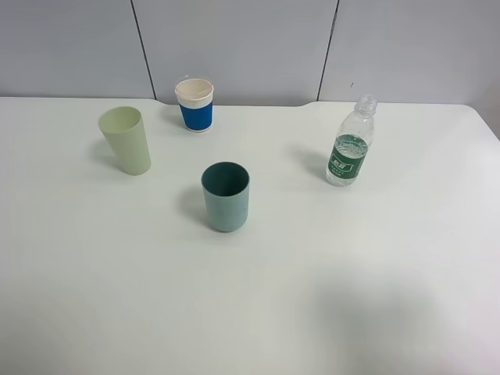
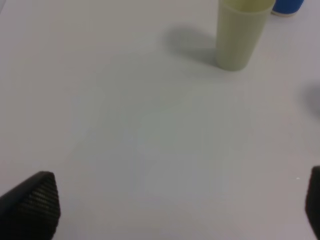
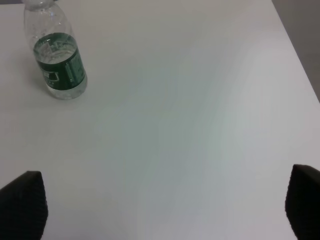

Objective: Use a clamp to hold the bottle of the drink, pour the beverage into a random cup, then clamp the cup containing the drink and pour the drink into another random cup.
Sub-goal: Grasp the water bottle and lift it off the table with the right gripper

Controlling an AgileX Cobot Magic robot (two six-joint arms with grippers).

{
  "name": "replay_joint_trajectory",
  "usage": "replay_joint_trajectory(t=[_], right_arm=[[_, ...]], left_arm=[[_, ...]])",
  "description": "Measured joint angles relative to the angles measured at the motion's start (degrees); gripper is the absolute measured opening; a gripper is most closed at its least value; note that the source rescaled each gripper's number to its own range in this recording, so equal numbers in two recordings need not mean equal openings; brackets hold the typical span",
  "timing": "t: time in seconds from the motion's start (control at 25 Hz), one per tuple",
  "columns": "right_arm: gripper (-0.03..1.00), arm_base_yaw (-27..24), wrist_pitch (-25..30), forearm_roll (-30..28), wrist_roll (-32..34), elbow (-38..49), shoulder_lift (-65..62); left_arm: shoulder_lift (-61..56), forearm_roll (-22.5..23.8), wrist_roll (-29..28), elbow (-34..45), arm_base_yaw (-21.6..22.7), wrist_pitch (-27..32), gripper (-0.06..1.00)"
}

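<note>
Pincers [image 2: 172, 205] [image 3: 164, 200], two, spread; three cups [image 1: 226, 199] [image 1: 195, 105] [image 1: 126, 141]; one bottle [image 1: 349, 148].

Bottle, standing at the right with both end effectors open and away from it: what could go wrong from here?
1. The bottle is tall, narrow and looks uncapped; an off-centre grasp by the right end effector could tip it and spill.
2. The teal tumbler stands apart from it, so a pour might miss its mouth and wet the table.
</note>
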Motion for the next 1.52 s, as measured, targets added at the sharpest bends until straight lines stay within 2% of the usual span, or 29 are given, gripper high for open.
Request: replay_joint_trajectory(t=[1.52], right_arm=[[0.88,0.00,0.00,0.00,0.00,0.00,0.00]], left_arm=[[0.00,0.00,0.00,0.00,0.00,0.00,1.00]])
